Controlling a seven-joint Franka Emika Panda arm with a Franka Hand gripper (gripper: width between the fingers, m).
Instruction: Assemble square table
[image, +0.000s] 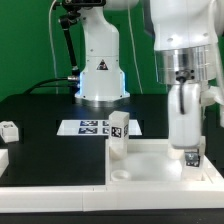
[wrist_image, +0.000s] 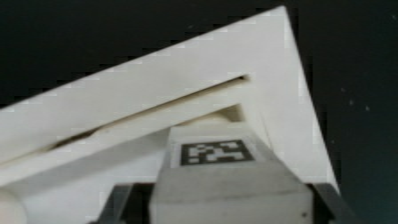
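Observation:
The square table slab (image: 150, 160) lies hollow face up at the front of the exterior view. One white leg (image: 118, 135) with a tag stands upright at its left corner. My gripper (image: 187, 100) is shut on a second white leg (image: 186, 135) and holds it upright over the slab's right part, its lower end at or just above the slab. In the wrist view the held leg (wrist_image: 217, 160) shows its tag between my dark fingers (wrist_image: 125, 205), with a corner of the slab (wrist_image: 214, 70) beyond it. Another loose leg (image: 10, 130) lies at the far left.
The marker board (image: 92, 126) lies flat behind the slab. The robot base (image: 100, 70) stands at the back centre. A white piece (image: 3, 158) shows at the exterior view's left edge. The table is black.

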